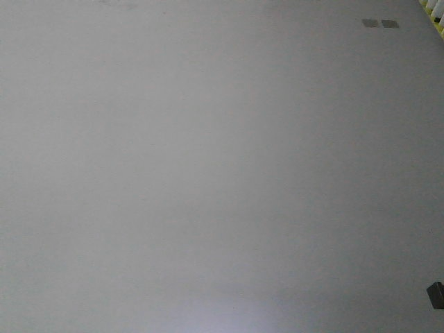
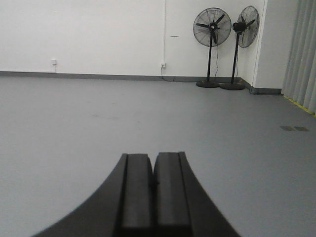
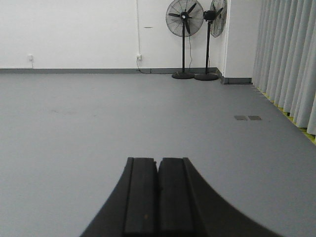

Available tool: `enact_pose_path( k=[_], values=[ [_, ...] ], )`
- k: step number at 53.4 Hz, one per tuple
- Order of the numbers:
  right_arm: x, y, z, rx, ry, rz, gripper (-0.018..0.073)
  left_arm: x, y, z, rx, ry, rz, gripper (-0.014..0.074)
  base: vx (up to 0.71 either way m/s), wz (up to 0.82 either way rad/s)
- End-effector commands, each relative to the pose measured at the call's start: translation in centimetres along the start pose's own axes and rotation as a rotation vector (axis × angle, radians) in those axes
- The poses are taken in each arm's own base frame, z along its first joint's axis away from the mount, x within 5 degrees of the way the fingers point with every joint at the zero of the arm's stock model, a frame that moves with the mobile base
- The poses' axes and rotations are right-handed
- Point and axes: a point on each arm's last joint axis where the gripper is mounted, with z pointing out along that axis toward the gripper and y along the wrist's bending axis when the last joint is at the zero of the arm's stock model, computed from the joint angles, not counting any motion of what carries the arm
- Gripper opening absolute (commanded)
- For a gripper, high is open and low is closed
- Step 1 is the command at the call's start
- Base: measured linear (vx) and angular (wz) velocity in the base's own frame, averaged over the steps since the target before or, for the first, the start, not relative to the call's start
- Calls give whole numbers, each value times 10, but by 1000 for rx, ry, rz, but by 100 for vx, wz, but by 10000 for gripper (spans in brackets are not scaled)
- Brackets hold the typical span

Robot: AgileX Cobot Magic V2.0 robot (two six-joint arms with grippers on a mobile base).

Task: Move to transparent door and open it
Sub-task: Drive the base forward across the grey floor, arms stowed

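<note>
Approach step, by my reading: only bare grey floor (image 1: 208, 173) ahead. Both the left fingers (image 2: 136, 192) and right fingers (image 3: 140, 195) are clenched, holding nothing. The transparent door is nowhere in view; fans (image 2: 212, 29) and curtains (image 3: 289, 54) stand far off. Next, probably: turn the base and find the door.

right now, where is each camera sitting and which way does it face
Front-facing: tilted down at bare grey floor, two dark floor patches top right; no sure robot part.
Left wrist: low behind the shut left gripper, facing two standing fans at a white wall.
Right wrist: behind the shut right gripper, same heading, curtain at right.
Shared: both wrist views show the fans and patches; the transparent door shows in none.
</note>
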Motion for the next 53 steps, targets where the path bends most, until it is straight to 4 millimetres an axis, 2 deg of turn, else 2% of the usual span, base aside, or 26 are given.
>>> enact_pose_path(
  k=[1, 53],
  values=[
    [-7, 1, -1, -7, -90, -15, -9, -3, 0, 0, 6, -71, -15, -6, 0, 0],
    [-7, 1, -1, -7, -90, -15, -9, -3, 0, 0, 6, -71, -15, -6, 5, 1]
  ],
)
